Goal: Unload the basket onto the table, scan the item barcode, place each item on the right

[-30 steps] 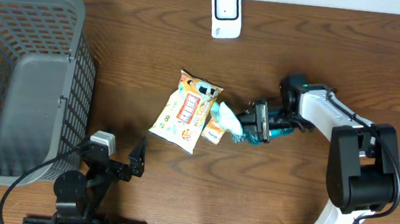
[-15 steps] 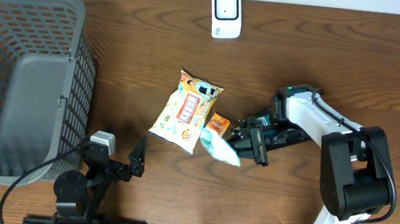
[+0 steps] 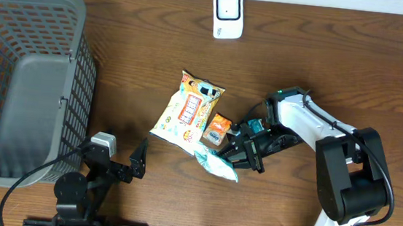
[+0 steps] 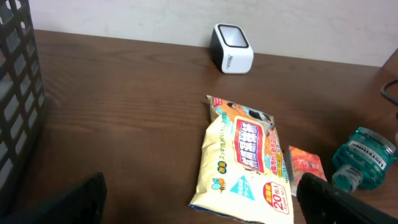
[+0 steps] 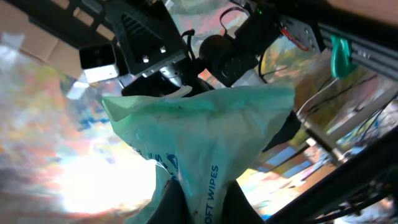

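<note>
Wipes packet, soft crinkled green plastic, pinched in right pincer; left pincer gapes.

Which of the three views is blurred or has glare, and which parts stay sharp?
Right wrist: the background is smeared, with a bright glare patch at lower left; the green wipes pack and the dark gripper hardware at the top are sharp. Overhead: even light, sharp. Left wrist: clear, though its own dark fingers at the bottom corners look soft.

— The table?
— Dark wood, grained, smooth.
— The basket?
— Matt grey plastic mesh.
— The wipes pack and the snack bag?
— Glossy plastic film, crinkled.
</note>
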You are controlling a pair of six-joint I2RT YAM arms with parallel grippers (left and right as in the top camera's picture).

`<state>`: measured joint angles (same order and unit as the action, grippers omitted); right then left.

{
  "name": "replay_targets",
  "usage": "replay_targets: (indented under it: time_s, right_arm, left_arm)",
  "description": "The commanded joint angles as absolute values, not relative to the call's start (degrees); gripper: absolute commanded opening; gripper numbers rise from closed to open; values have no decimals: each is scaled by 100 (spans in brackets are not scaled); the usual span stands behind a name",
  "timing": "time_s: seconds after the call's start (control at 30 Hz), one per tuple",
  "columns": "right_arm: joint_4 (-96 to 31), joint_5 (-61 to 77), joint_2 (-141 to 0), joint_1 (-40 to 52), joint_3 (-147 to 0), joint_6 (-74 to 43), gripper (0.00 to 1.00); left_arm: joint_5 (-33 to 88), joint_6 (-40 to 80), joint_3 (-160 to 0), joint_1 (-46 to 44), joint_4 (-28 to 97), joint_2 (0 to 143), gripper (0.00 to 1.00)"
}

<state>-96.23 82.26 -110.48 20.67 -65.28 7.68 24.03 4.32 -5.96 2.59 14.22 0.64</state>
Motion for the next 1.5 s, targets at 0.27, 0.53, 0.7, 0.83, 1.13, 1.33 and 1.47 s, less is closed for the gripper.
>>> replay_targets:
  time_s: [0.27, 0.53, 0.7, 0.83, 1.13, 1.33, 1.47]
  right_arm:
    - [-8788, 8936, -10923, 1457, -6947, 1557, 1]
    - [-5933, 8604, -10923, 1068, -7638, 548, 2]
    - [-4414, 5640, -10912, 1155, -8278, -2056, 2]
    - [-4449, 3544, -10903, 1503, -8766, -2753, 1]
    - [-3865, 508, -10906, 2130, -8888, -5581, 1]
    - [-3382, -978, -10908, 2176, -8882, -8318, 1]
    - [-2163, -1542, -10989, 2187, -8882, -8154, 1]
  left_arm:
    - [2390, 482, -482, 283, 1492, 60, 98]
    - [2390, 482, -482, 283, 1490, 60, 98]
    - [2390, 482, -482, 283, 1492, 60, 98]
    - [2390, 482, -482, 283, 1492, 60, 98]
    - [2390, 482, -482, 283, 1492, 60, 98]
    - [2390, 482, -482, 283, 1492, 60, 98]
    - [2390, 482, -482, 283, 1492, 60, 98]
